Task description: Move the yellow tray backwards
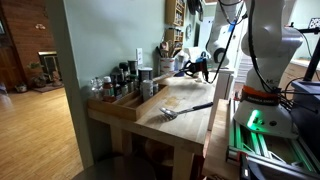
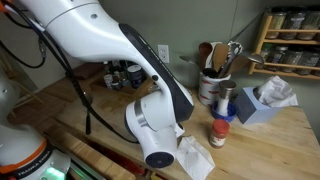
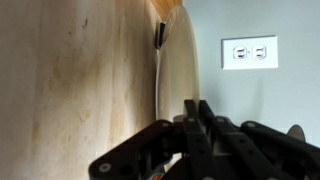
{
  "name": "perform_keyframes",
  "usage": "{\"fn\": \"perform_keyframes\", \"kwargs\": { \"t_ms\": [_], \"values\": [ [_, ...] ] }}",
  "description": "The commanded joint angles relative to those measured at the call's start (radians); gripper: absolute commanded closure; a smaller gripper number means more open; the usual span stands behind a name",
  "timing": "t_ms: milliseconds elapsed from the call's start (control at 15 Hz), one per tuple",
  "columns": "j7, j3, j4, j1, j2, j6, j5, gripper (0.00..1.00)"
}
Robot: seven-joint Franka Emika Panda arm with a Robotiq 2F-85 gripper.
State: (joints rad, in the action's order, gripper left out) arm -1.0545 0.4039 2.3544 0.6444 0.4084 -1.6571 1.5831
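Gripper (image 3: pixel 192 112), jaws nearly shut, any jaw motion can't be told, sits w/ yellow tray (image 3: pixel 180 60) at 12 o'clock in wrist view; prob. light, stiff, slippery: pinch near rim.

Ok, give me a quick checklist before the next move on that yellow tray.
1. Yellow tray in sight: ok, in the wrist view, just ahead of the gripper.
2. Grip on the tray: cannot tell.
3. Room behind the tray: cannot tell; a wall outlet shows beyond it.
4. Spatula apart from the gripper: ok.
5. Wooden box of bottles apart from the gripper: ok.
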Motion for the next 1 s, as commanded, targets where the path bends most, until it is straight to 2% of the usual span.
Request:
{"fn": "perform_keyframes", "kwargs": {
  "t_ms": [0, 533, 933],
  "values": [
    [0.022, 0.022, -0.01, -0.029, 0.005, -0.008, 0.021, 0.6],
    [0.046, 0.028, -0.036, -0.036, 0.027, -0.025, 0.028, 0.0],
    [0.062, 0.017, -0.069, -0.077, 0.07, -0.106, 0.063, 0.0]
  ]
}}
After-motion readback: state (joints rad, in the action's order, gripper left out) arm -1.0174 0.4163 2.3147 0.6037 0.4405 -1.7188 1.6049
